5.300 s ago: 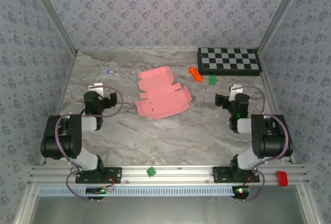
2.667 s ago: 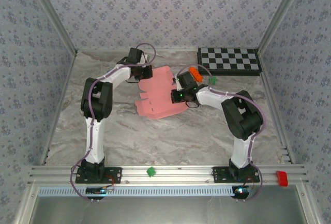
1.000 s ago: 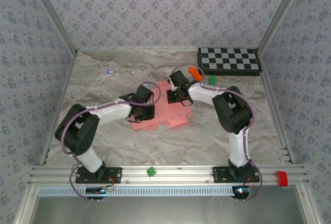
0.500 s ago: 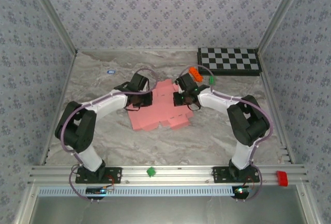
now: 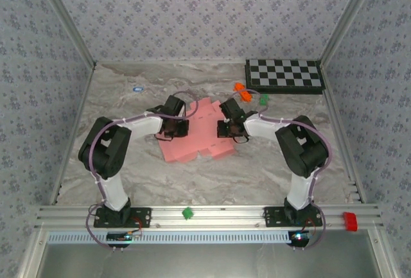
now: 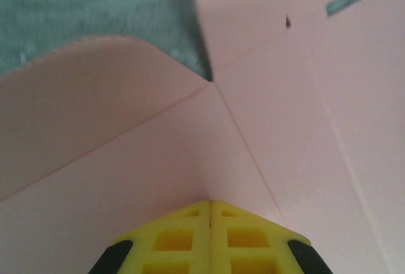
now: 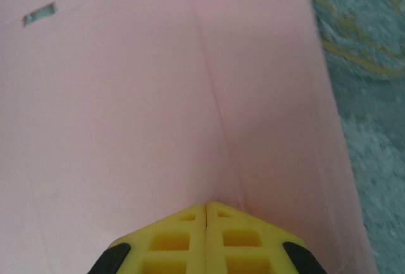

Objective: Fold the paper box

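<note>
The paper box (image 5: pixel 200 138) lies as a flat salmon-pink sheet with flaps and creases in the middle of the table. My left gripper (image 5: pixel 174 124) presses down on its left part, and my right gripper (image 5: pixel 226 126) presses on its right part. In the left wrist view the yellow fingers (image 6: pixel 183 239) are shut tip to tip against the pink card (image 6: pixel 266 97), beside a crease. The right wrist view has the yellow fingers (image 7: pixel 183 239) likewise shut with their tips on the card (image 7: pixel 126 97), right at a crease line. Nothing is held between either pair.
A checkerboard (image 5: pixel 285 75) lies at the back right. A small orange block (image 5: pixel 241 90) and a green piece (image 5: pixel 262 98) sit just behind my right arm. A small blue item (image 5: pixel 137 88) lies at the back left. Another green piece (image 5: pixel 187 213) sits on the front rail.
Both arms have come from their rest poses onto the sheet, which has shifted and flattened. Over the last second the left gripper moved back along the left edge and the right one shifted slightly.
</note>
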`<control>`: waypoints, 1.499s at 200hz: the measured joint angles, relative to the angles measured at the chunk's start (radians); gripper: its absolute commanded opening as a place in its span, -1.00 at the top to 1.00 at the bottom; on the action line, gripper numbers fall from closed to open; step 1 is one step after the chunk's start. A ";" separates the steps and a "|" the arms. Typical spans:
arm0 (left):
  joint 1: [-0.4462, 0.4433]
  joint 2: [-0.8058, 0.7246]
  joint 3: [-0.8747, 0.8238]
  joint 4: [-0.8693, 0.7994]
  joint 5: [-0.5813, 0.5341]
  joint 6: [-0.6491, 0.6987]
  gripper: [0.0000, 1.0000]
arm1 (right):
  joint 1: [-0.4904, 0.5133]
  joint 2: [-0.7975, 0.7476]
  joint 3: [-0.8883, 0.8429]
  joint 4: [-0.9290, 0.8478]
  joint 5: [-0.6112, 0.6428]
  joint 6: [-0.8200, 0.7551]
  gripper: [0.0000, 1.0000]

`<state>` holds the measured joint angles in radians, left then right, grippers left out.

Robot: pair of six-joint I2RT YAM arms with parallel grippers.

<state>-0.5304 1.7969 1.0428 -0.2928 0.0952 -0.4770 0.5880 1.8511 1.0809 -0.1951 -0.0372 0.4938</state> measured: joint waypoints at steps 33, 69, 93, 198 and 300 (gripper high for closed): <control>-0.042 -0.083 -0.106 0.028 -0.020 -0.068 1.00 | 0.000 0.064 0.083 -0.004 -0.001 -0.004 1.00; -0.104 -0.131 -0.163 0.037 -0.030 -0.140 1.00 | 0.002 0.139 0.187 -0.020 -0.004 -0.029 1.00; -0.138 -0.138 -0.171 0.039 -0.029 -0.172 1.00 | 0.006 0.175 0.240 -0.027 -0.010 -0.052 1.00; -0.216 -0.146 -0.153 0.024 0.023 -0.229 0.92 | 0.035 0.204 0.286 -0.060 -0.058 -0.135 1.00; -0.013 -0.136 0.071 -0.025 0.008 -0.105 0.19 | 0.048 0.108 0.271 -0.123 -0.048 -0.151 1.00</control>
<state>-0.5430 1.6611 1.1133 -0.3176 0.1036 -0.5823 0.6357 1.9587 1.3521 -0.3180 -0.0856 0.3428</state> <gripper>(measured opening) 0.383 0.053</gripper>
